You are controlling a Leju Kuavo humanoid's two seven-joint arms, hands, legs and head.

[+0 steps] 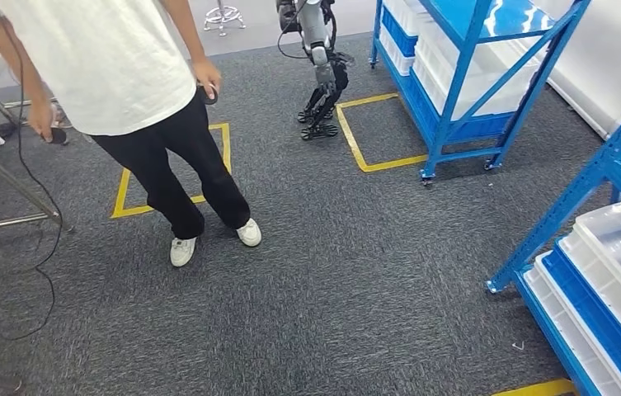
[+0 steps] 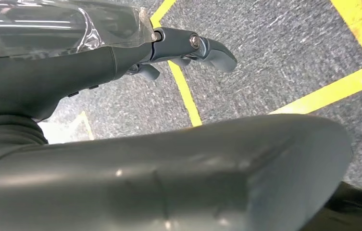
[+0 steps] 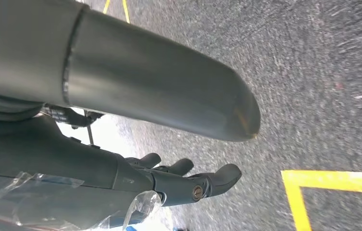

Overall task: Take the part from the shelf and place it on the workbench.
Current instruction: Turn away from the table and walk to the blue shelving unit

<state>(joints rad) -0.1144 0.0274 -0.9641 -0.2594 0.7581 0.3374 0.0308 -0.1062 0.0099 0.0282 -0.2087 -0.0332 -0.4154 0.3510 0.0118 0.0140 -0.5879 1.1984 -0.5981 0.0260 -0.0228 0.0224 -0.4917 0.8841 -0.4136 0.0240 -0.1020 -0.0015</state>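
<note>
A grey carpeted floor [image 1: 348, 280] marked with yellow tape squares [image 1: 377, 132] spreads out before the robot, with a blue shelf rack [image 1: 472, 74] carrying white and blue bins standing just beyond one square. A second blue rack [image 1: 604, 272], nearer the robot than the first, holds stacked white trays [image 1: 620, 256]. Well to the left of the blue shelf rack, a person [image 1: 142, 107] in a white shirt, black trousers and white shoes stands on the carpet, a small dark object in each hand and a cable trailing to the floor. Another humanoid robot [image 1: 319, 70] stands just left of the blue shelf rack, beside the taped square. Seen from its wrist, the left hand [image 2: 188, 48] hangs above the carpet and yellow tape with its fingers loosely extended and apart, nothing between them. The right hand [image 3: 193, 180] likewise hangs over the carpet, its dark fingers spread and bare of any load. Clear plastic wrap [image 3: 49, 202] clings to the forearm covers behind both hands. The part itself cannot be picked out; it may lie among the bins on either rack, well apart from both hands.
</note>
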